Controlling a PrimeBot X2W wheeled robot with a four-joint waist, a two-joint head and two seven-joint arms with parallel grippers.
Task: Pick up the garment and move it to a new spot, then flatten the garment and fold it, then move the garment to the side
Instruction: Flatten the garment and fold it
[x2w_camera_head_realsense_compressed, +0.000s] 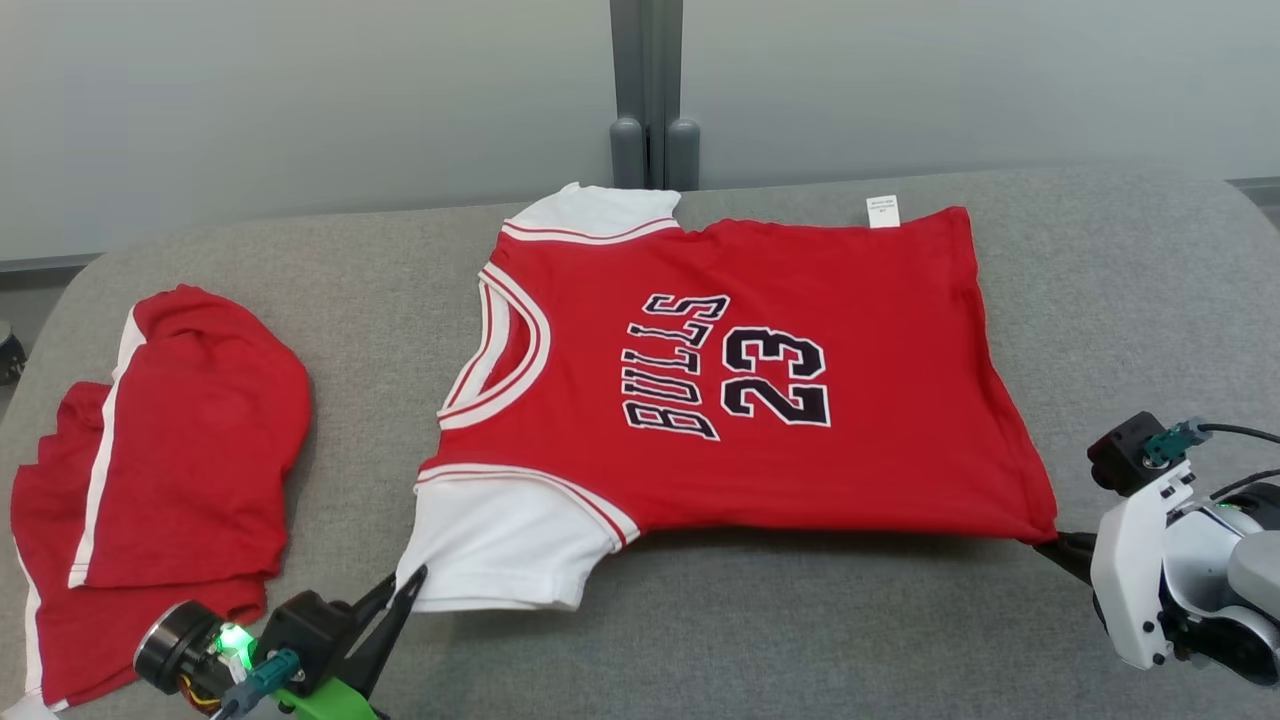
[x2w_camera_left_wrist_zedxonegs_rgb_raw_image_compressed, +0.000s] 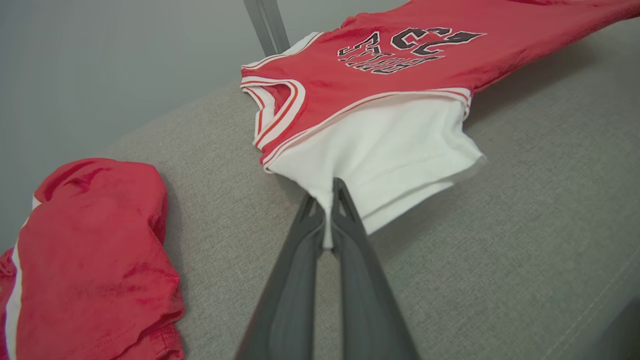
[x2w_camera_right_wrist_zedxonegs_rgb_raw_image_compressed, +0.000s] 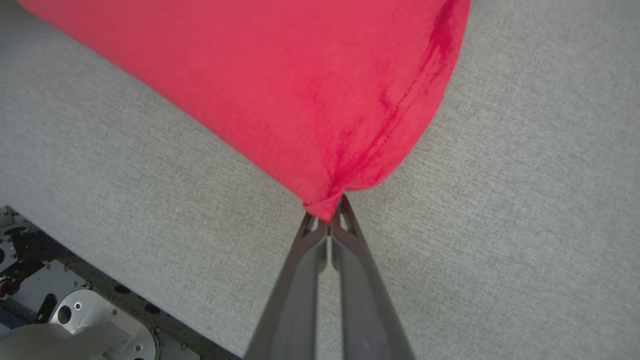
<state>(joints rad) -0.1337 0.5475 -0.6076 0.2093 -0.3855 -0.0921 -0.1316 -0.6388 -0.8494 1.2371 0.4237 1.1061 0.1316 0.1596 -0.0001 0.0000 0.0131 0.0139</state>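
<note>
The garment (x2w_camera_head_realsense_compressed: 740, 380) is a red jersey with white sleeves and "BULLS 23" in black, spread across the grey cushion with its near edge raised. My left gripper (x2w_camera_head_realsense_compressed: 405, 590) is shut on the corner of the near white sleeve (x2w_camera_left_wrist_zedxonegs_rgb_raw_image_compressed: 385, 150); the left wrist view shows the white cloth pinched between the dark fingers (x2w_camera_left_wrist_zedxonegs_rgb_raw_image_compressed: 345, 215) of my left gripper (x2w_camera_left_wrist_zedxonegs_rgb_raw_image_compressed: 327, 200). My right gripper (x2w_camera_head_realsense_compressed: 1050, 540) is shut on the near hem corner, and the right wrist view shows red fabric (x2w_camera_right_wrist_zedxonegs_rgb_raw_image_compressed: 280, 85) bunched at the tips of my right gripper (x2w_camera_right_wrist_zedxonegs_rgb_raw_image_compressed: 327, 212).
A second red garment with white stripes (x2w_camera_head_realsense_compressed: 170, 480) lies crumpled at the cushion's left end. The grey cushion (x2w_camera_head_realsense_compressed: 800, 640) has bare room in front of the jersey and to its right. A grey post (x2w_camera_head_realsense_compressed: 650, 90) stands behind; the robot base (x2w_camera_right_wrist_zedxonegs_rgb_raw_image_compressed: 60, 310) sits below the cushion edge.
</note>
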